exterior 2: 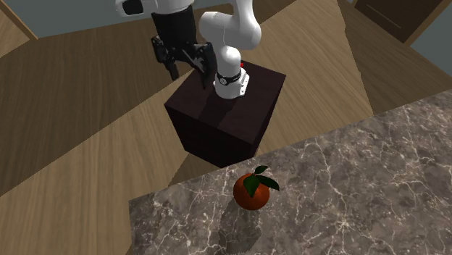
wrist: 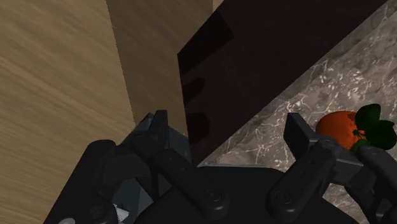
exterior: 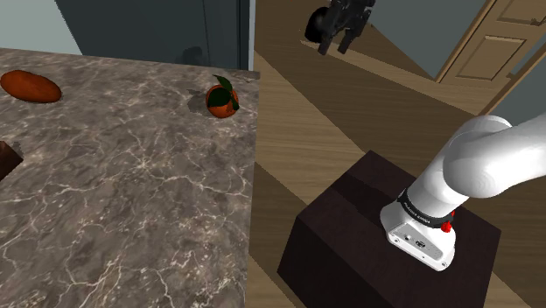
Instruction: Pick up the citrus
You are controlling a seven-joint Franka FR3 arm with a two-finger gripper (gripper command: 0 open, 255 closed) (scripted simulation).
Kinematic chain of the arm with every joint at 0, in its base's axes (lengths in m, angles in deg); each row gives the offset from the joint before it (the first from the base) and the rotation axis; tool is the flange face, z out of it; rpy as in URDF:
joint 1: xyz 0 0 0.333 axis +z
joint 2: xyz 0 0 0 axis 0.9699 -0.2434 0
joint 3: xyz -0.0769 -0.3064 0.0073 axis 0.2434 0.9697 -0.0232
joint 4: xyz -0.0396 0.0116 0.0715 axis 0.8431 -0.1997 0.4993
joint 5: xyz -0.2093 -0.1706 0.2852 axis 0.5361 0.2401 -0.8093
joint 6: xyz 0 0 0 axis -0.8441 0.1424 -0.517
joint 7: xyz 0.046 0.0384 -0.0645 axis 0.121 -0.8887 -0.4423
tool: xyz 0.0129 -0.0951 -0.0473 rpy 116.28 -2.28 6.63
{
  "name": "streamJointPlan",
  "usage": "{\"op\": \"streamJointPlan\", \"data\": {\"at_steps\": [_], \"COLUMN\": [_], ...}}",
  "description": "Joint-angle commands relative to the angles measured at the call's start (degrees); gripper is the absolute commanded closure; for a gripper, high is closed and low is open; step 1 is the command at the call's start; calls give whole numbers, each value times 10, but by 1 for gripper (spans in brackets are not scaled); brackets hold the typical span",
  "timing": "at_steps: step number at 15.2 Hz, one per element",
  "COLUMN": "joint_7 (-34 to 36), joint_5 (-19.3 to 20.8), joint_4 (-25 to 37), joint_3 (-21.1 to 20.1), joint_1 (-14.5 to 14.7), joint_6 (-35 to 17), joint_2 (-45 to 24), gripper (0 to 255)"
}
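The citrus (exterior: pixel 221 99) is an orange fruit with dark green leaves, resting on the marbled stone counter (exterior: pixel 131 192) close to its corner edge. From the second exterior view the citrus (exterior 2: pixel 252 190) sits near the counter's edge that faces the stand. My black gripper (exterior: pixel 337 42) hangs in the air over the wooden floor, well off the counter and apart from the fruit. Its fingers stand apart and hold nothing. In the wrist view the gripper (wrist: pixel 228 130) is open and the citrus (wrist: pixel 340 127) lies beyond one fingertip (wrist: pixel 298 132).
A reddish-brown oblong item (exterior: pixel 31 86) lies at the counter's far left, and a dark object (exterior: pixel 7 159) pokes in at the left edge. The dark box stand (exterior 2: pixel 224 116) stands on the wooden floor beside the counter. Doors and walls rise behind.
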Motion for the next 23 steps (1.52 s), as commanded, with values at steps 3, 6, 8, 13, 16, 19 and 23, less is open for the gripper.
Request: {"op": "streamJointPlan", "data": {"at_steps": [3,6,8,13,16,19,23], "joint_7": [44,76,98,155,192,230,232], "joint_5": [-18,-26,-27,-19,-5,16,18], "joint_4": [33,64,87,159,210,269,256], "joint_3": [-38,-65,-82,-123,-145,-163,-165], "joint_1": [12,19,24,33,40,50,52], "joint_6": [-32,-56,-69,-98,-109,-116,-139], "joint_2": [-58,-106,-140,-230,-288,-350,-360], "gripper": [0,0,0,0,0,0,0]}}
